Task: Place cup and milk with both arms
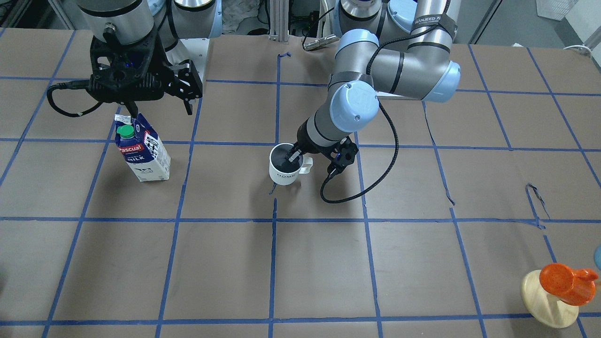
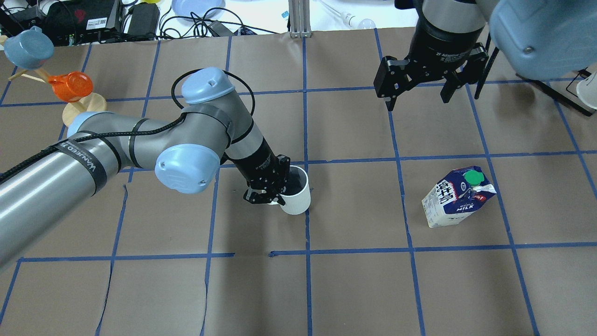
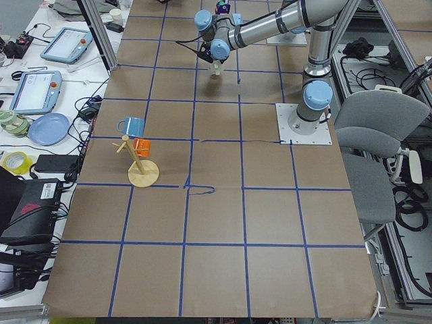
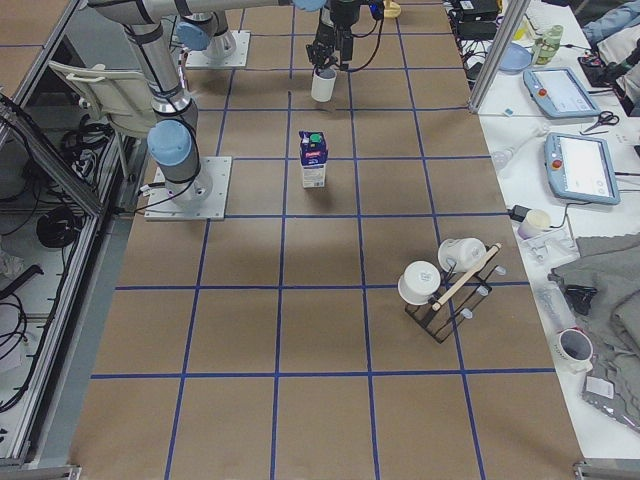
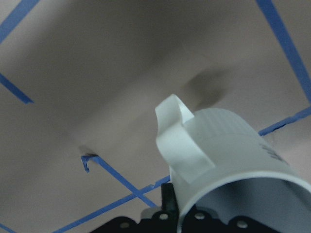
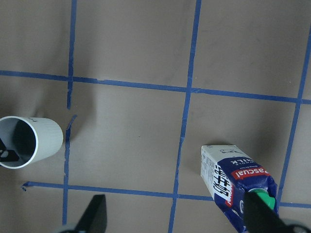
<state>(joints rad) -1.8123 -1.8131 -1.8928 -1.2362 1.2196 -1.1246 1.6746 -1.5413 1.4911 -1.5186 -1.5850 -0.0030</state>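
The white "HOME" cup (image 1: 283, 172) is held just above the table near its middle; it also shows in the overhead view (image 2: 298, 199) and the right wrist view (image 6: 38, 141). My left gripper (image 1: 295, 157) is shut on the cup's rim next to the handle, with one finger inside the dark interior and one outside. The left wrist view shows the cup (image 5: 228, 155) and its handle close up. The blue and white milk carton (image 1: 143, 155) with its green cap stands upright on the table (image 2: 457, 196). My right gripper (image 2: 417, 97) is open and empty, hanging above and beside the carton (image 6: 238, 184).
An orange mug on a wooden stand (image 1: 561, 284) sits at a table corner on my left, with a blue mug (image 2: 29, 46) on the same stand. A rack with white mugs (image 4: 445, 280) stands far along the table on my right. Blue tape lines grid the brown table.
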